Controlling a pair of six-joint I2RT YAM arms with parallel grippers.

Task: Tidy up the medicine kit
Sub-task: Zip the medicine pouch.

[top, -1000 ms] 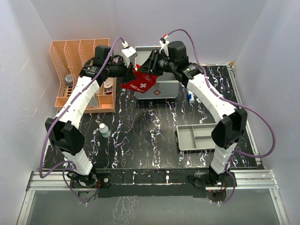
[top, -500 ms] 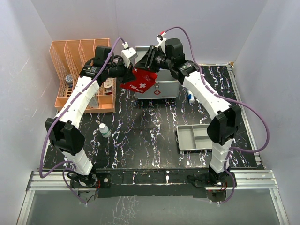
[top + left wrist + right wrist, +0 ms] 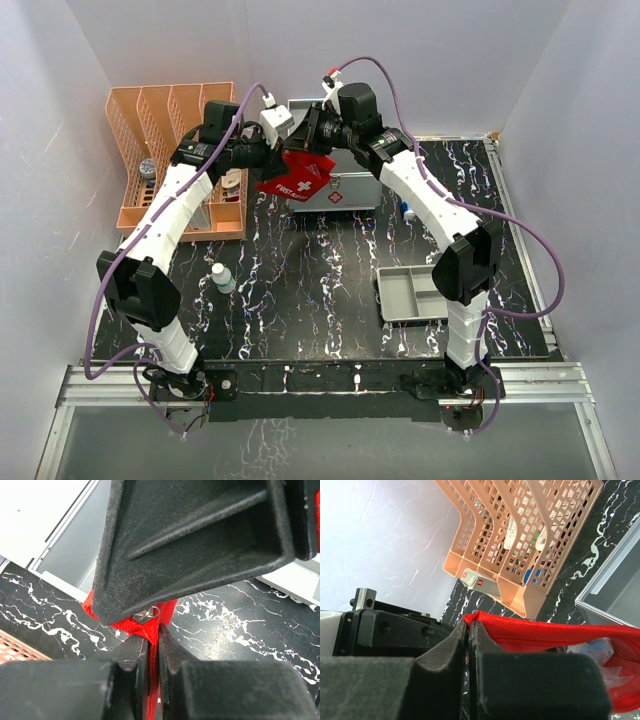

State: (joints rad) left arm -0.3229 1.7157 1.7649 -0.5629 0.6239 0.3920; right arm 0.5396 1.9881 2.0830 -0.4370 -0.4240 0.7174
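A flat red first-aid pouch (image 3: 298, 178) hangs in the air in front of the medicine kit (image 3: 350, 190), a silver-grey case with its lid up. My left gripper (image 3: 279, 157) is shut on the pouch's corner; the left wrist view has red fabric (image 3: 150, 630) pinched between the fingers of that gripper (image 3: 152, 641). My right gripper (image 3: 303, 146) meets it from the right and is shut at the same corner, where a metal zip pull (image 3: 151, 613) shows at its tip. In the right wrist view its jaws (image 3: 468, 627) are closed at the pouch's edge (image 3: 545, 632). Clear packets (image 3: 597, 652) show inside the pouch.
An orange mesh file rack (image 3: 175, 150) stands at the back left with small boxes in it (image 3: 481, 582). A small white bottle (image 3: 222, 278) stands on the black marbled table. A shallow grey divided tray (image 3: 412, 292) lies on the right, with a blue-capped tube (image 3: 406, 208) beside the kit.
My right gripper has moved left to the pouch's corner and closed there. The left gripper has kept its hold and the pouch has barely moved.
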